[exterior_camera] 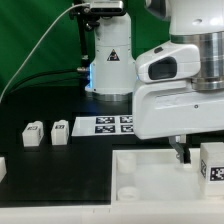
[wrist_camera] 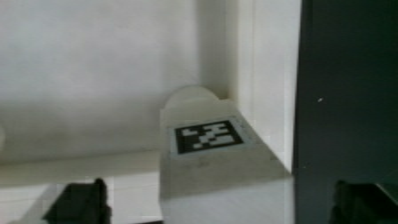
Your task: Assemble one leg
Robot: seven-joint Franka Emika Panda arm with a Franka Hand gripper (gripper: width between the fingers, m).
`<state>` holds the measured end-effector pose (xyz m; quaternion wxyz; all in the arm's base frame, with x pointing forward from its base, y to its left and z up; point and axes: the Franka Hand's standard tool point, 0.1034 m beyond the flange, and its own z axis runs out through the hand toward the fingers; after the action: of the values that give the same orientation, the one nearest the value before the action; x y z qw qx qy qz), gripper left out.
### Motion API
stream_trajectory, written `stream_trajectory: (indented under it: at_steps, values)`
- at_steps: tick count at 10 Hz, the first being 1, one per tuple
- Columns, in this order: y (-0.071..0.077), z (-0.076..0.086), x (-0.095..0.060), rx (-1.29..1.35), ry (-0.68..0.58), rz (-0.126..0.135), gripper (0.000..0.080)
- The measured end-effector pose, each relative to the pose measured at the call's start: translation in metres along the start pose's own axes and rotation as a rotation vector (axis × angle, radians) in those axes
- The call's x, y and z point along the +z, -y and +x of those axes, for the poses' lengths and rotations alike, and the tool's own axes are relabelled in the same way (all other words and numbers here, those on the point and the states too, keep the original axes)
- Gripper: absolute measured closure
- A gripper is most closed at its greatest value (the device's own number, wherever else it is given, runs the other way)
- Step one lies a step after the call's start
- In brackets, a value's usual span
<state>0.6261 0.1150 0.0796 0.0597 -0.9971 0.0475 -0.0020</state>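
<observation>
Now: gripper (wrist_camera: 222,205) spread wide, clamped on nothing. Both fingers (wrist_camera: 80,200) well off the leg (wrist_camera: 210,135), one on either side, no contact. Leg down on the panel (exterior_camera: 150,172), between the fingers, marker face toward the wrist camera, narrow end pointing away from the fingers. Close to a panel edge, with dark worktop (exterior_camera: 40,165) just past it. Fixed in or only resting there: cannot tell.

Exterior view: same leg cropped at the exterior view's right, just beside the one dark finger in sight, with the arm (exterior_camera: 185,85) low over it. Panel flat along the worktop's near edge, reaching toward the near corner on the exterior view's right.

Lying flat, side by side but apart: spare leg (exterior_camera: 33,133) and second spare (exterior_camera: 60,130), toward the worktop's edge on the exterior view's left, well apart from the panel. Flat just beside the second spare, nearer the far edge: marker board (exterior_camera: 112,123). Cropped at the worktop's edge on the exterior view's left: white piece (exterior_camera: 3,168), cannot tell what.
</observation>
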Motion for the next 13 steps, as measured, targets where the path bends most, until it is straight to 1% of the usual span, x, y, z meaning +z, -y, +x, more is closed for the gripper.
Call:
stream_trajectory:
  at_steps: [1,2,3,4,5,6,8,9,10,11,12,13]
  values:
    - [0.0002,-0.0001,0.0000,0.015,0.000,0.001,0.0263]
    - [0.0017,-0.0005,0.0002,0.130,0.002,0.008,0.0483]
    - [0.0008,-0.0004,0.0002,0.247,0.003,0.008,0.0483]
    - [0.0004,-0.0004,0.0002,0.329,0.003,0.008,0.0500]
    - [-0.0002,0.0001,0.0000,0.445,0.004,0.017,0.0500]
    - [-0.0018,0.0011,-0.0002,0.612,0.006,0.033,0.0500]
    - [-0.0024,0.0006,0.0003,0.920,0.018,0.052,0.0500]
    - [-0.0021,0.0000,0.0011,1.130,0.037,0.071,0.0500]
    - [-0.0010,-0.0001,0.0026,1.353,0.058,0.110,0.0501]
    - [0.0001,0.0000,0.0031,1.457,0.077,0.130,0.0501]
    - [0.0005,-0.0003,0.0034,1.495,0.082,0.137,0.0501]
    - [0.0011,-0.0006,0.0036,1.477,0.081,0.137,0.0502]
